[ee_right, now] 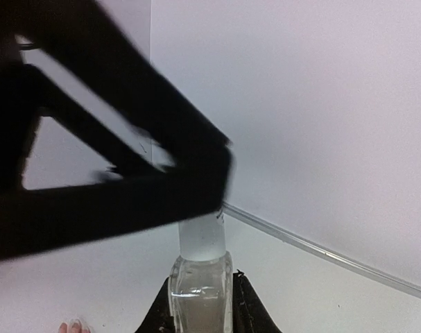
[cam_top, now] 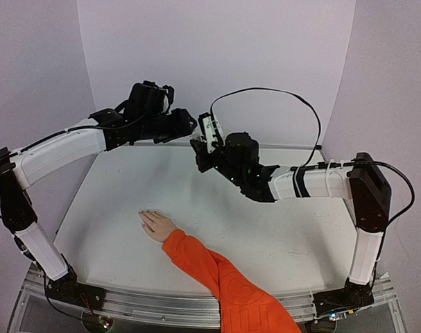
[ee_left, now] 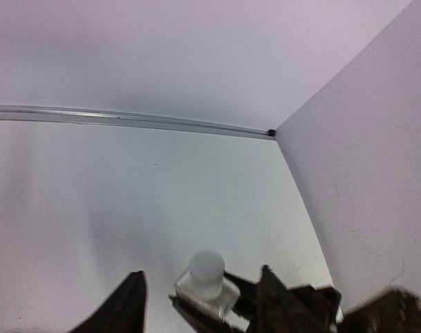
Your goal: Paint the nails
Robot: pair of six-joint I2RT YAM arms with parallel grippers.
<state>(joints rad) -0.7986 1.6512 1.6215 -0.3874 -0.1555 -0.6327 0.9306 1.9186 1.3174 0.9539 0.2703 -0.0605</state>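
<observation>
— Looking from above, how did the arms sit?
— Both were raised over the table (cam_top: 286, 229), elbows out. The left arm (cam_top: 61, 149) and right arm (cam_top: 321, 182) bent inward and met above its far middle. An orange sleeve (cam_top: 217, 274) lay across the near side.
— And the claws?
— The right claw (cam_top: 202, 144) was clamped on a small upright bottle (ee_right: 200, 291). The left claw (ee_left: 202, 272) had its fingers apart, one on each side of the bottle's frosted cap (ee_left: 207, 267), not touching it.
— Which camera showed that?
— Only the left wrist one. From above I could not make out the cap, and the right wrist view showed the left claw as a dark blur.
— Where was the hand?
— The hand (cam_top: 157, 225) lay flat on the table, well apart from the claws. Its length ran from near right to far left, with the fingers pointing far left. The nails (ee_right: 74, 325) were too small to see from above. Pale tips showed at the bottom edge of the right wrist view.
</observation>
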